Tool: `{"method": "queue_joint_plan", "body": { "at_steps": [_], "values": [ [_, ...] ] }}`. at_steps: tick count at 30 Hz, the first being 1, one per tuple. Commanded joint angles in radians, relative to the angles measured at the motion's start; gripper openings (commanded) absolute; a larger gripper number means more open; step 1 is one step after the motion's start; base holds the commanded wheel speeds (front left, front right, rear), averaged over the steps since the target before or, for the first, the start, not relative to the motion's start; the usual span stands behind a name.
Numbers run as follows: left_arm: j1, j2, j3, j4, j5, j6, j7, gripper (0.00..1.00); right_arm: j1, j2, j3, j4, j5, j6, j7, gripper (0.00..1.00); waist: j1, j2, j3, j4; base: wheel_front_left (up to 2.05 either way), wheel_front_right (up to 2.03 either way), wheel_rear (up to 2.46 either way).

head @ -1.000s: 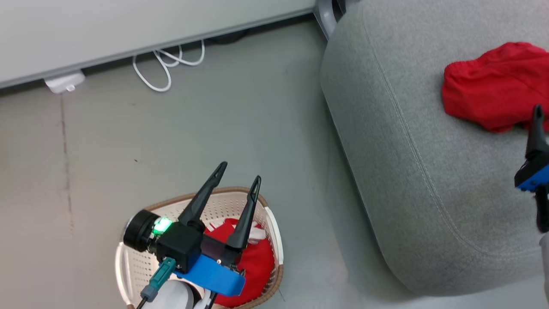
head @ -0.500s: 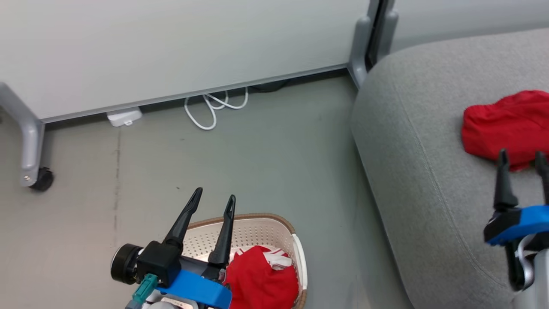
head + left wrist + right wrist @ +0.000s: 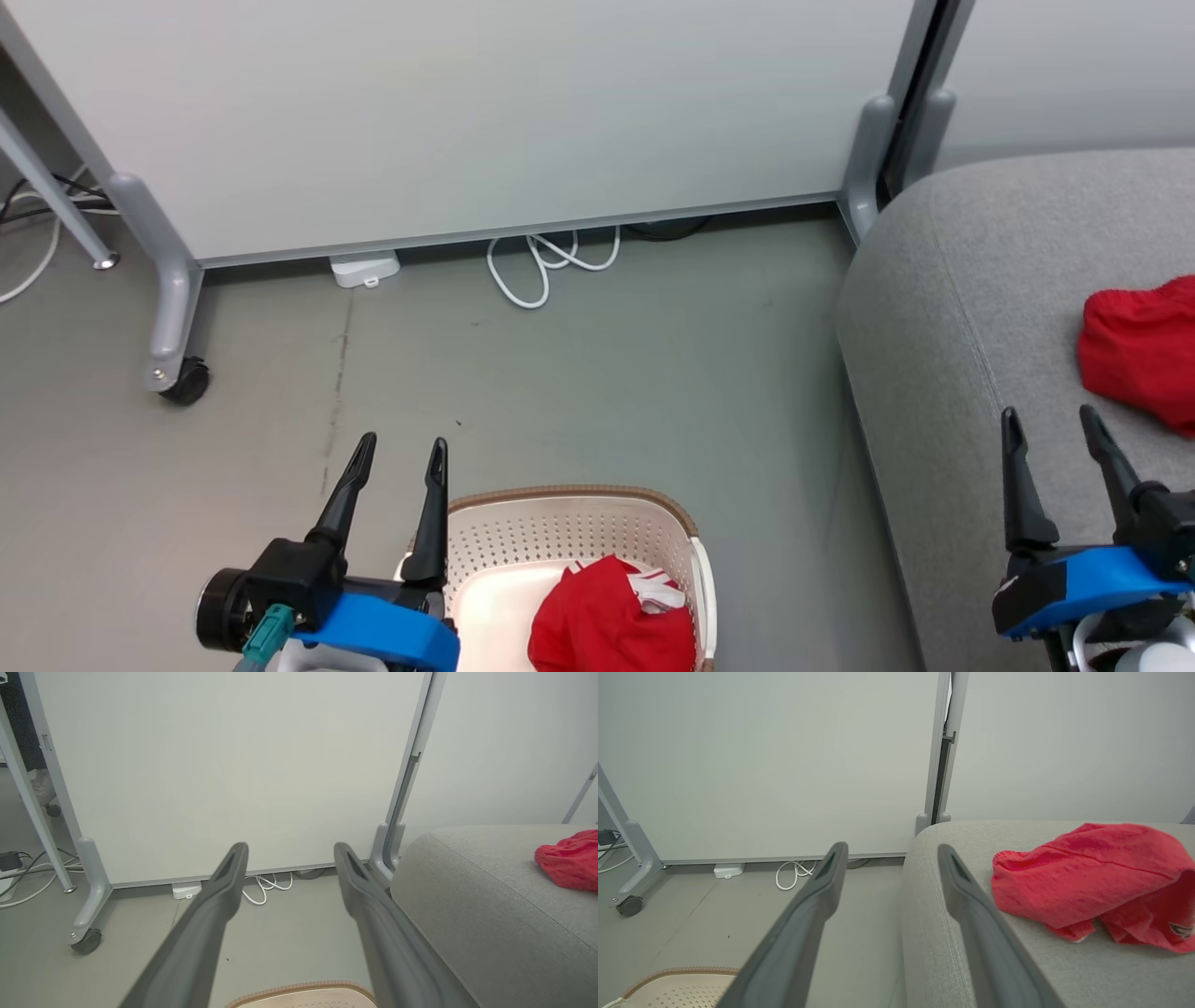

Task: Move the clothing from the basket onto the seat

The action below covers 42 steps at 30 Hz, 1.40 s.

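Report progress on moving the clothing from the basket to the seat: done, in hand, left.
Done: one red garment lies on the seat.
In hand: nothing. The left gripper and the right gripper are both open and empty.
Left: the second red garment sits in the basket, not yet picked up and carried over.

Left gripper (image 3: 402, 441), lower left of the head view, and right gripper (image 3: 1047, 413), lower right: each has two long, tapered matt-black fingers (image 3: 432, 523) above a bright blue bracket (image 3: 378, 630); the left also carries a black cylindrical cap (image 3: 217, 611) and a teal cable plug (image 3: 268, 627).
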Motion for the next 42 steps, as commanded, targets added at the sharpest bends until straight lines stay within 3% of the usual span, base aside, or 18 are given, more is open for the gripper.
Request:
{"method": "queue_joint_plan", "body": {
  "at_steps": [1,16,42],
  "values": [
    [0.014,0.001,0.016,0.012,0.005,-0.001,-0.005,1.0,0.029,0.003,0.01,-0.016,0.01,0.0,0.009,1.0,0.0002,0.0,-0.016,0.018,0.0,0.0,0.0],
    [0.034,0.007,0.075,0.067,-0.002,-0.001,-0.005,1.0,0.113,0.004,0.072,-0.054,0.053,0.0,0.022,1.0,0.0002,0.0,-0.069,0.064,0.0,0.0,0.0],
    [0.034,0.009,0.047,0.079,-0.012,-0.001,-0.005,1.0,0.1,0.004,0.106,-0.027,0.087,0.0,-0.002,1.0,0.0002,0.0,-0.053,0.048,0.0,0.0,0.0]
  ]
}}
